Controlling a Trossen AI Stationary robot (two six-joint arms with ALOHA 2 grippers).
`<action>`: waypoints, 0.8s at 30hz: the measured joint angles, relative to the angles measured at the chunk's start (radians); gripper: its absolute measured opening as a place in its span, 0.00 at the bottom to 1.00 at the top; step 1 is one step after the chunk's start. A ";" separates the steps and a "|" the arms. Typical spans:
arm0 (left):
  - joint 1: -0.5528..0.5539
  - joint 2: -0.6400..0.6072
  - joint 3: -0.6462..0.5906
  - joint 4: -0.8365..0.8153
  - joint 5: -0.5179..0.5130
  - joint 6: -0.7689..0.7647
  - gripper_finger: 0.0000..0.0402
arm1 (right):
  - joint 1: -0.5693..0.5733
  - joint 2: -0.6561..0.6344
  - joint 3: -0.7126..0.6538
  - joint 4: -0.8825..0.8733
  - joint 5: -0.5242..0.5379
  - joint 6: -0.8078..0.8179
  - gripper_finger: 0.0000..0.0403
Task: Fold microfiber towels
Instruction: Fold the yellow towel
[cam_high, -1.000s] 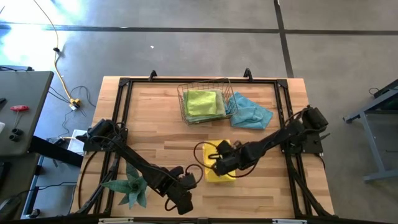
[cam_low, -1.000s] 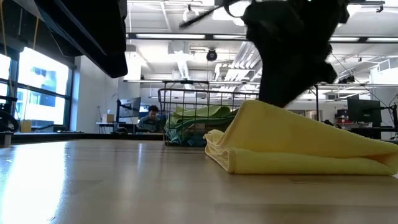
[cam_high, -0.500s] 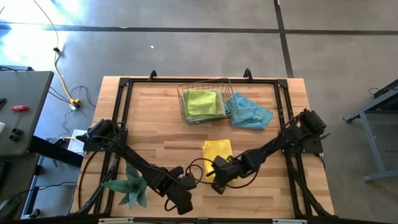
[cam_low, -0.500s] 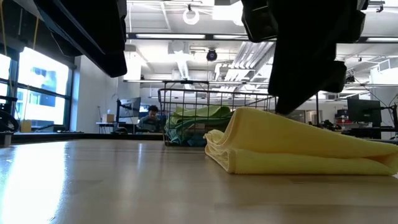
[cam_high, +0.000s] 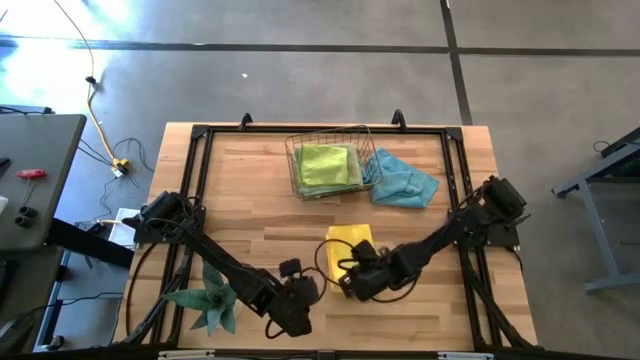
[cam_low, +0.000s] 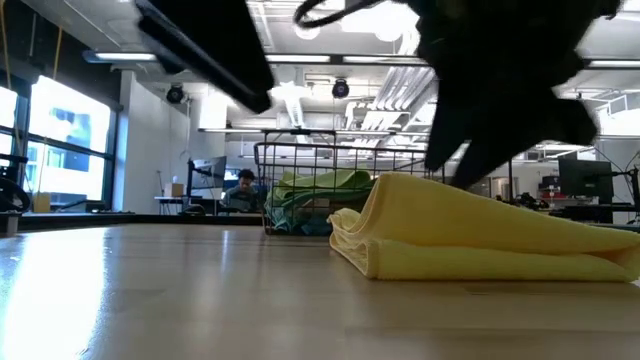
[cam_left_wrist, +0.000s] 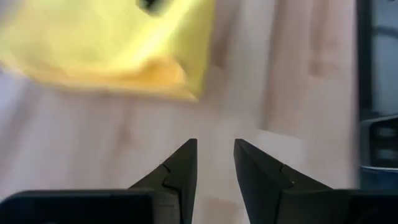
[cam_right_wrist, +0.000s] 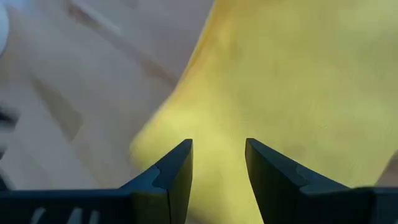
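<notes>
Yellow towel (cam_high: 349, 243) lies folded on the wooden table (cam_high: 250, 190), near its middle and toward the front edge. Right gripper (cam_right_wrist: 217, 163) hangs over the towel's near end, fingers parted with nothing between them. Left gripper (cam_left_wrist: 214, 163) sits just left of it over bare wood, fingers slightly apart and empty, the towel ahead of them. At the back, a wire basket (cam_high: 327, 164) holds a lime green towel (cam_high: 325, 165), possibly more beneath it. Beside the basket lies a crumpled blue towel (cam_high: 403, 180).
</notes>
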 joint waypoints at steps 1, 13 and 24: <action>0.004 0.000 0.000 0.001 -0.043 0.054 0.24 | 0.015 0.000 0.000 0.000 -0.007 0.034 0.35; 0.225 0.052 -0.024 0.243 0.049 0.521 0.24 | 0.106 0.040 0.000 -0.137 0.039 0.315 0.35; 0.367 0.106 -0.024 0.259 0.113 0.606 0.24 | 0.103 0.130 0.003 -0.098 0.008 0.341 0.35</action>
